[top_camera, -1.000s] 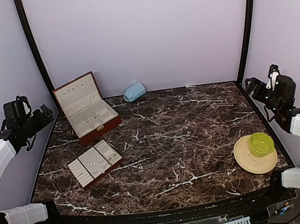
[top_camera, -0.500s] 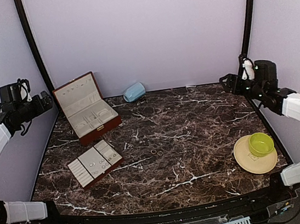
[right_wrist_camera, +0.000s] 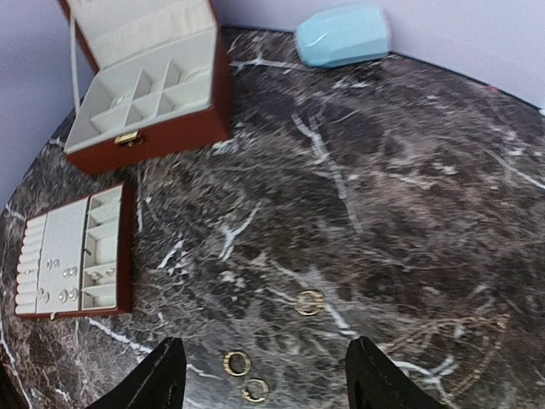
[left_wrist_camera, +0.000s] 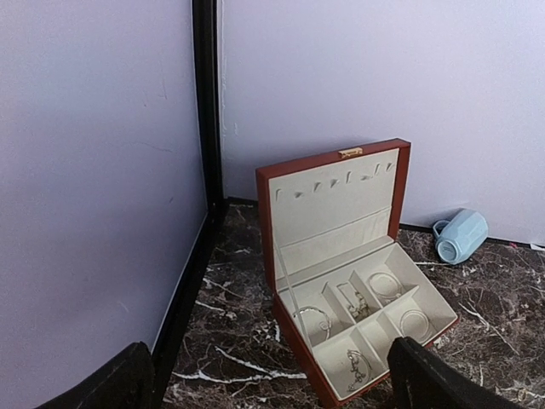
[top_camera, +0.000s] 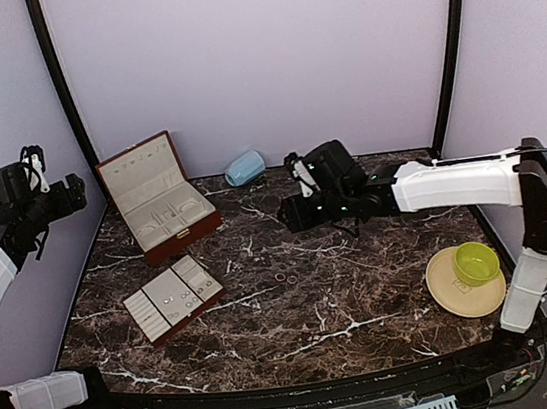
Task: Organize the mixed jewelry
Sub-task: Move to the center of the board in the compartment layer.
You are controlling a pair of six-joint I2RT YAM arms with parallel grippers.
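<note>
so the loose rings (right_wrist_camera: pixel 247 375) are lying on the dark marble table (top_camera: pixel 365 283) around the middle of the overhead picture, a touch left of centre. in the right wrist picture two gold ones are seen close together at the bottom edge, with a third ring (right_wrist_camera: pixel 309 302) a bit up and to the right of them, and what looks like a thin chain (right_wrist_camera: pixel 460 336) further right, hard to make out against the marble.

the right gripper (top_camera: pixel 293 214) is stretched out over the table, hanging above and slightly to the upper right of the rings in the overhead view. in its own camera the pair sits low in the frame, roughly between the two dark fingers, so a downward drop toward the lower part of that frame is probably what's needed. the jaws are parted with nothing between them.

the left gripper (top_camera: pixel 70 191) is parked up at the far left edge, well apart from the rings, spread wide and empty, pointed at the open red-brown box (left_wrist_camera: pixel 353 273). so the right arm is clearly the nearer one.

the flat tray (top_camera: pixel 173 296) with cream slots sits left of the rings, already carrying a few small pieces.
</note>
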